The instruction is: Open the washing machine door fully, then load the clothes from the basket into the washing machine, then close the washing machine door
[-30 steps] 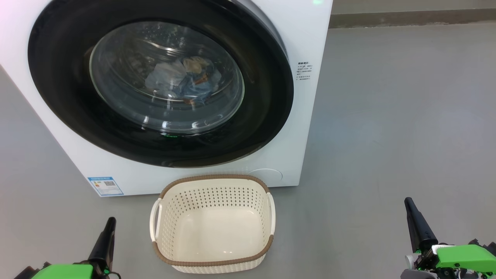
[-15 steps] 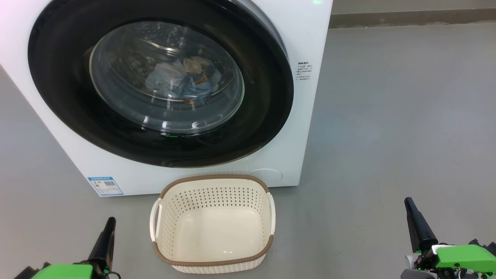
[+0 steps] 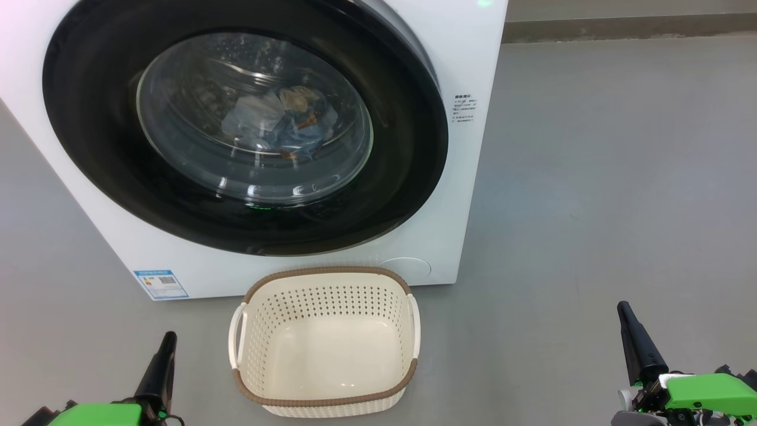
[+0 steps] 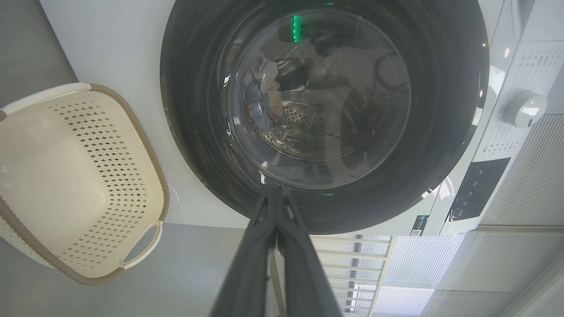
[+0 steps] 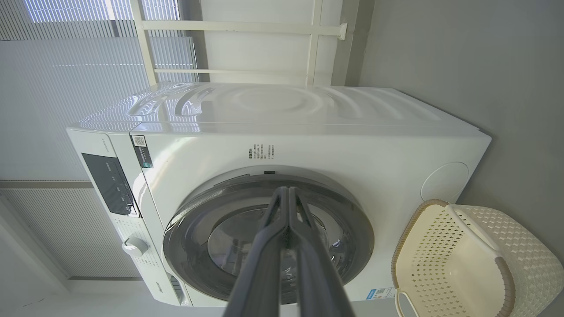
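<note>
Grippers nearest: left gripper [image 3: 170, 338] low left, right gripper [image 3: 623, 308] low right, each with fingers pressed together, holding nothing. Between them on floor, basket [image 3: 324, 273], empty; light, stiff plastic. Just behind it, washing machine [image 3: 473, 59], with washing machine door [image 3: 408, 165] closed. Clothes [image 3: 278, 121] inside drum, seen through glass: soft, limp, light. Door likely stiff and latched, glossy face slippery. Best hold probably recess at its right rim, pulling outward.
</note>
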`<state>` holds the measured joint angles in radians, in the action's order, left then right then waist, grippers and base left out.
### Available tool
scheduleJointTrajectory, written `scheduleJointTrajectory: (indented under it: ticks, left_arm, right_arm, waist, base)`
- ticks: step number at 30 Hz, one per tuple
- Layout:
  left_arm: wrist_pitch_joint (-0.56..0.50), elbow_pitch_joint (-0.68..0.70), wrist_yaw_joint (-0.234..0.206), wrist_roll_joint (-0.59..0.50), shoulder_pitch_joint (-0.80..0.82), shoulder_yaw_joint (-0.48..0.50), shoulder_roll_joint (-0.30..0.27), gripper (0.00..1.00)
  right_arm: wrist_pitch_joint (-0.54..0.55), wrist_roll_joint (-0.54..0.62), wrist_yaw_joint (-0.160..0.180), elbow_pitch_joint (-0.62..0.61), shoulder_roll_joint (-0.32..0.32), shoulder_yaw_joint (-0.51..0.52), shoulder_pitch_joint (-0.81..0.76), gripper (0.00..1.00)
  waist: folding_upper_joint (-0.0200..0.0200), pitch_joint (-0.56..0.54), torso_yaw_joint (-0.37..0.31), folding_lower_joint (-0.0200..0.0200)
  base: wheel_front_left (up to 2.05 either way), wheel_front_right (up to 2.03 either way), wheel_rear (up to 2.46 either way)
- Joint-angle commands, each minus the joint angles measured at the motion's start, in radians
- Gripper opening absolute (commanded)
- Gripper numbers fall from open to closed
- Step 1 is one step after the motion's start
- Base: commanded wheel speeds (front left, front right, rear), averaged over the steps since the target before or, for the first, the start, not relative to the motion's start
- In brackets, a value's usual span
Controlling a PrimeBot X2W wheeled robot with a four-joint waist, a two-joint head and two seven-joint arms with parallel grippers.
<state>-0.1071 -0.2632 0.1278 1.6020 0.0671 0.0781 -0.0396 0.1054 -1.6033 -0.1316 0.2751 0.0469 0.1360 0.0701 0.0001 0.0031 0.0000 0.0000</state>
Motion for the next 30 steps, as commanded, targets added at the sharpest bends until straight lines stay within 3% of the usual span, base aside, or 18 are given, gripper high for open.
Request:
scheduleJointTrajectory:
  ticks: [1, 30]
  left_arm:
    - [-0.005, 0.018, 0.003, 0.007, 0.041, 0.035, -0.012, 0.0]
    - [-0.006, 0.018, 0.003, 0.007, 0.041, 0.036, -0.011, 0.0]
  right_arm:
    - [0.008, -0.005, 0.001, -0.03, 0.003, -0.022, 0.038, 0.0]
    - [0.008, -0.005, 0.001, -0.03, 0.003, -0.022, 0.038, 0.0]
  waist:
    - [-0.0001, 0.0, 0.0, 0.0]
    - [-0.0001, 0.0, 0.0, 0.0]
  base:
    - [0.0, 0.0, 0.0]
    - [0.0, 0.0, 0.0]
